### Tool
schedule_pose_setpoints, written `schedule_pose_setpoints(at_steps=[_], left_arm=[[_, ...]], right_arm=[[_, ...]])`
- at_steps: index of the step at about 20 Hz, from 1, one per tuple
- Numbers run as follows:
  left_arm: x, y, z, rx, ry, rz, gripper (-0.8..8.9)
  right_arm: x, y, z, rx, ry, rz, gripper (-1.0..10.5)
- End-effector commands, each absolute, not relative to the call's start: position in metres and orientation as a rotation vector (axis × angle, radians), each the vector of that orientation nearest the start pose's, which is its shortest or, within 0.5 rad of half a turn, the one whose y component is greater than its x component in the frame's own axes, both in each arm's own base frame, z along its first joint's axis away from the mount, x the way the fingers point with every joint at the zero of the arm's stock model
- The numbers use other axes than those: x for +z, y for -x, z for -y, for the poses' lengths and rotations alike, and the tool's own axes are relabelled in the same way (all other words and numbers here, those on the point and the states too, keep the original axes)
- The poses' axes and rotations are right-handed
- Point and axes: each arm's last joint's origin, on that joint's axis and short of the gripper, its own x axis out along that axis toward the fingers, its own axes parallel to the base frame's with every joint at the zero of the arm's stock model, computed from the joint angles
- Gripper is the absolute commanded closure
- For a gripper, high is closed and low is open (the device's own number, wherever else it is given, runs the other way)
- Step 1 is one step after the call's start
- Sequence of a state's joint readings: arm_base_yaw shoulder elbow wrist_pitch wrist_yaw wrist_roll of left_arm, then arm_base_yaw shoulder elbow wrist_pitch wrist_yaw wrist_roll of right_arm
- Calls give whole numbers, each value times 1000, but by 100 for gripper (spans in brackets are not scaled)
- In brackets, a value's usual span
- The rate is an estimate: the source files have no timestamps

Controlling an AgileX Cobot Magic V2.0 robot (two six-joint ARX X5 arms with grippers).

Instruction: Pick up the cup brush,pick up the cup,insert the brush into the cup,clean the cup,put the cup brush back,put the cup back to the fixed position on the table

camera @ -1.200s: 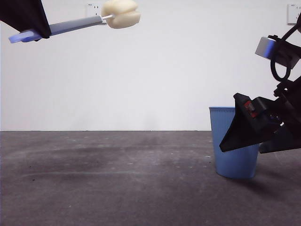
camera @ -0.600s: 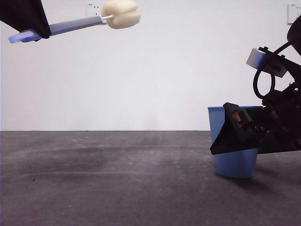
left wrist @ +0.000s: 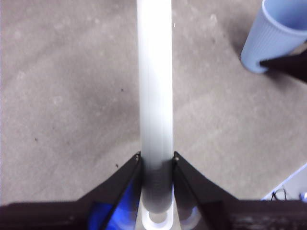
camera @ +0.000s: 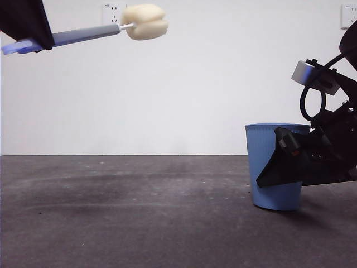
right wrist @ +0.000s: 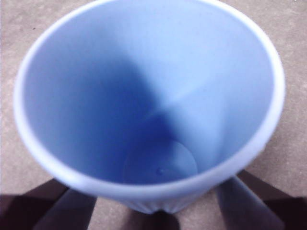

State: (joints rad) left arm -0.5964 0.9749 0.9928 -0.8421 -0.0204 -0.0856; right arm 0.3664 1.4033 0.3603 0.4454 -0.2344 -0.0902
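Left tool (left wrist: 156, 160) clenched on long grey-handled cup brush (camera: 83, 34), cream sponge head aloft at upper left. Right tool (camera: 281, 170) straddles ribbed blue plastic cup (camera: 273, 167) standing at right on dark grey tabletop (camera: 139, 212); grip unclear. Cup likely light, thin-walled; squeeze mid-wall gently.

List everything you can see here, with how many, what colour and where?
brush: one, grey handle, cream sponge head, held in the air high over the table, far from the cup.
cup: one, blue, upright on the table, empty inside.
table: one, dark grey, under everything.
wall: one, white, behind the table, with two white sockets.
left gripper: one, black, shut on the brush handle.
right gripper: one, black, a jaw on each side of the cup.
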Motion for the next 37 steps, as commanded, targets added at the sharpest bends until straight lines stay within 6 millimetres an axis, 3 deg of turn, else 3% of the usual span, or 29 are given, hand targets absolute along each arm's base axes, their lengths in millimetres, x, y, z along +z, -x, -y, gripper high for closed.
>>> schedule_pose_setpoints(at_steps=[1,4,8,12,16,23,30,37], left_arm=[[313,-150,100,-526,-220,-819,822],[311,-148,99,-545,-277,-837,822],[310,-147,98,-566,-329,-840,822],[310,-146,99,-626,-364,-834,822],[307,-143,97,-669,-453,-851,822],[305,-139,99,-742,-579,-845,822],[296,-134,115,-810,-755,-864,822],[294,-139,138,-875,-804,-858,822]], right_arm=[[129,-210,-90,610,97,-586,963],[146,-202,-90,620,86,-596,964],[198,-194,-90,640,120,-611,964],[247,-189,-88,642,240,-695,964],[273,-182,-83,583,413,-795,964],[262,-171,-77,483,857,-962,964],[266,-171,-87,503,1159,-856,963],[274,-174,-101,456,1505,-702,963]])
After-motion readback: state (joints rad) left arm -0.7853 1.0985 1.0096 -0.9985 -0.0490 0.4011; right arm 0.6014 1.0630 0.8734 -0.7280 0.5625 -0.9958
